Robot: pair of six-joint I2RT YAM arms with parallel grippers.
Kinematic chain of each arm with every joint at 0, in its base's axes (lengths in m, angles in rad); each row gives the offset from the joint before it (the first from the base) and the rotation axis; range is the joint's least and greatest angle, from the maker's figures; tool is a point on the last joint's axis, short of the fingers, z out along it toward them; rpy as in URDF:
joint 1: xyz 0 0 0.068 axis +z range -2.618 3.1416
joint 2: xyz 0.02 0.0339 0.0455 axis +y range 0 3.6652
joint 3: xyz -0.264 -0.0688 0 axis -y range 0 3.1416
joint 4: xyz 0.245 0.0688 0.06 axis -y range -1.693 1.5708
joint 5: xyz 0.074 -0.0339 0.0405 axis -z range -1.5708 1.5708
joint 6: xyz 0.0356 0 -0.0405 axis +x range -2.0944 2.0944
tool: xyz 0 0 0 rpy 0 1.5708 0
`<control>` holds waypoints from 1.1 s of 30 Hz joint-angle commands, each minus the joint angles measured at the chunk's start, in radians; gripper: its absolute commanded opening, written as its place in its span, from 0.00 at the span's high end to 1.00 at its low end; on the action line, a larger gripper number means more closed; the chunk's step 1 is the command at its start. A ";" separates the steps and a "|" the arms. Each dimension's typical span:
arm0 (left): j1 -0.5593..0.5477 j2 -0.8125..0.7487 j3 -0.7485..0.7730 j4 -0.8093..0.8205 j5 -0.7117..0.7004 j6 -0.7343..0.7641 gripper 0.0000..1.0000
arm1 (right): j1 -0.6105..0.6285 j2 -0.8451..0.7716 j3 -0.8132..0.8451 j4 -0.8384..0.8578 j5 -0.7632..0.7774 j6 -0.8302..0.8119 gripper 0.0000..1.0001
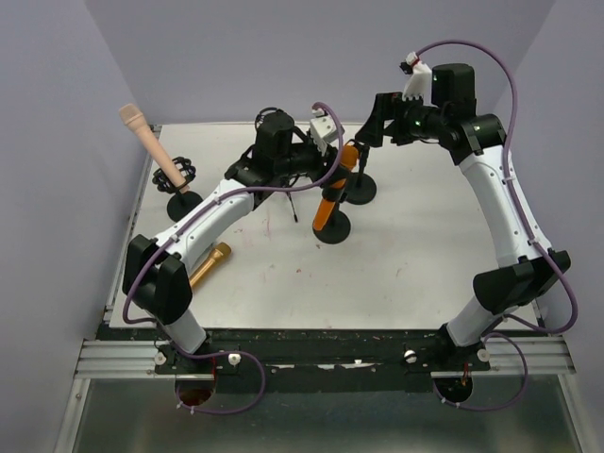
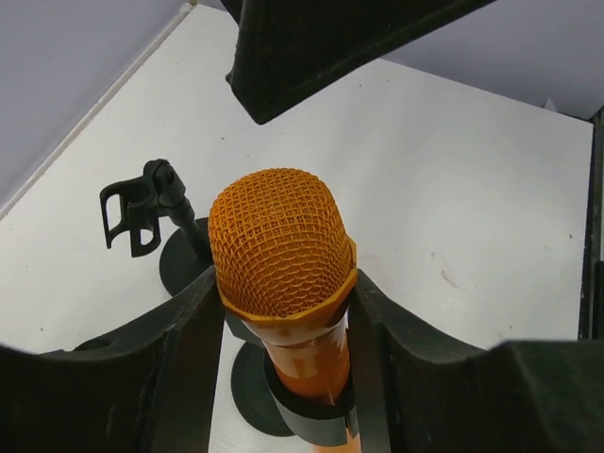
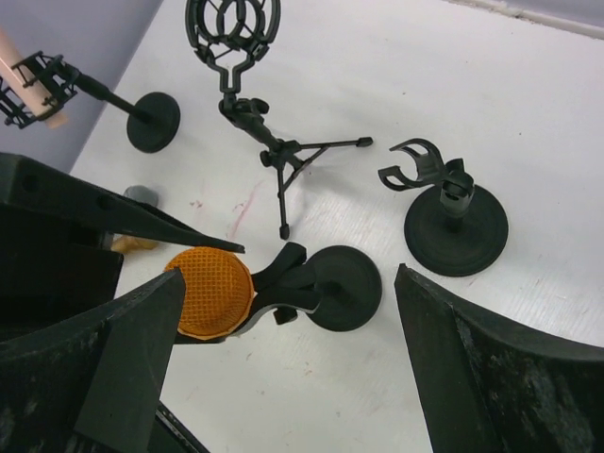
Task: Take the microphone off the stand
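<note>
1. Orange microphone (image 1: 332, 193) sits tilted in the clip of its round-based stand (image 1: 332, 227), mid-surface (image 1: 406, 264).
2. At far left, a pink microphone (image 1: 149, 143) leans in a second stand (image 1: 182, 203). Near it, a gold microphone (image 1: 209, 265) lies flat.
3. The left gripper (image 2: 283, 316) has its jaws grasping the orange microphone just under the mesh head.
4. A tripod shock mount (image 3: 247, 57) stands close behind, and an empty clip stand (image 3: 453, 212) is just to the right.
5. The right gripper (image 1: 366, 142) hovers above with its jaws spread wide, holding nothing.
</note>
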State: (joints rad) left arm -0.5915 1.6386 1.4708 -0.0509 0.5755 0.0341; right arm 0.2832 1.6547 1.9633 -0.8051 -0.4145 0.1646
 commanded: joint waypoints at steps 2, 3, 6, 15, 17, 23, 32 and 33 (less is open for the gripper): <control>0.079 0.000 0.043 -0.098 0.304 0.038 0.77 | -0.018 -0.032 -0.026 -0.014 -0.101 -0.094 0.00; 0.100 -0.003 0.049 -0.110 0.378 0.043 0.77 | -0.022 -0.039 -0.027 -0.009 -0.128 -0.117 0.00; 0.163 0.012 0.095 -0.174 0.608 0.055 0.77 | -0.024 -0.065 -0.062 0.023 -0.193 -0.195 0.00; 0.188 0.118 0.385 -0.717 0.744 0.432 0.78 | -0.022 -0.105 -0.201 0.099 -0.342 -0.278 0.00; 0.188 0.116 0.385 -0.777 0.732 0.499 0.69 | -0.022 -0.121 -0.240 0.099 -0.378 -0.333 0.00; 0.177 0.044 0.266 -0.813 0.586 0.627 0.41 | -0.022 -0.217 -0.415 0.129 -0.445 -0.470 0.00; 0.170 -0.160 -0.007 -0.399 0.345 0.441 0.02 | -0.022 -0.227 -0.478 0.098 -0.492 -0.548 0.01; 0.167 -0.174 -0.023 -0.370 0.345 0.432 0.01 | -0.024 -0.228 -0.494 0.089 -0.503 -0.574 0.02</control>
State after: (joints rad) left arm -0.4198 1.5433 1.5105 -0.6250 1.0161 0.5152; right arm 0.2649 1.4445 1.5116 -0.7044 -0.8463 -0.3058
